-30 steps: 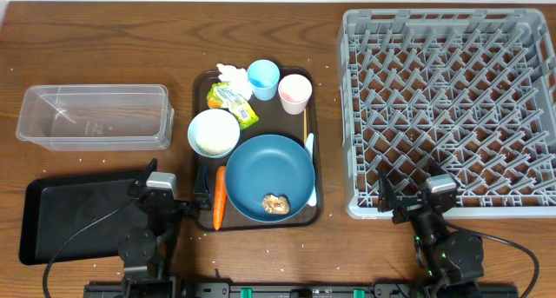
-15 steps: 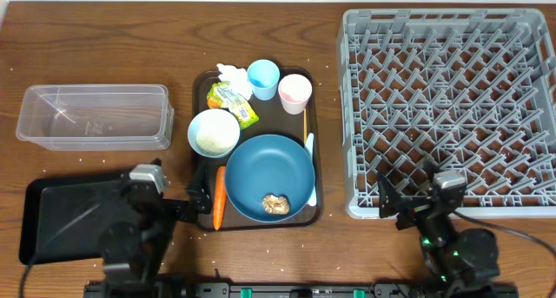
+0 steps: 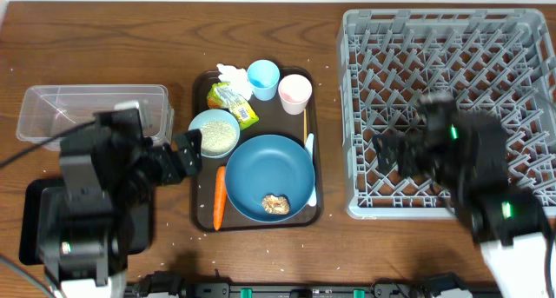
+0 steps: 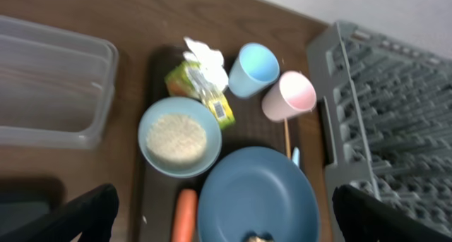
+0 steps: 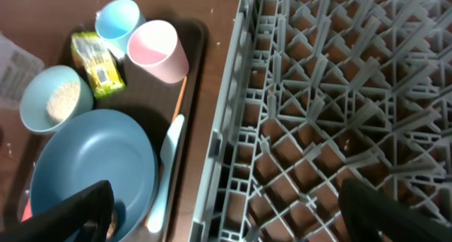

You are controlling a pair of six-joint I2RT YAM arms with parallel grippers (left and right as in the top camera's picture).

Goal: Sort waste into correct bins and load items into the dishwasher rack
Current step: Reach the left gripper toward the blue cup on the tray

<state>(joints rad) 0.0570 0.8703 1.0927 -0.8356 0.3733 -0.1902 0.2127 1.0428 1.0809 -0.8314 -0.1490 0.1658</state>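
On the brown serving tray lie the large blue plate (image 3: 269, 172) with a brown lump (image 3: 276, 203), the rice-filled pale blue bowl (image 3: 215, 133), the carrot (image 3: 219, 196), the light blue cup (image 3: 262, 74), the pink cup (image 3: 294, 89), the yellow-green wrapper (image 3: 232, 102), white tissue (image 3: 230, 71), the spoon (image 3: 309, 159) and chopsticks (image 3: 306, 120). My left gripper (image 3: 178, 155) hovers open and empty left of the bowl. My right gripper (image 3: 391, 150) is open and empty over the front left of the grey rack (image 3: 486, 37).
The clear tub (image 3: 91, 115) stands at the left, and the flat black tray (image 3: 39, 224) lies in front of it, partly under my left arm. The serving tray (image 3: 201, 85) sits mid-table. Loose rice grains dot the wood.
Both arms have risen from the front edge and swung over the table: the left toward the bowl, the right over the rack's front left corner. No object has moved.
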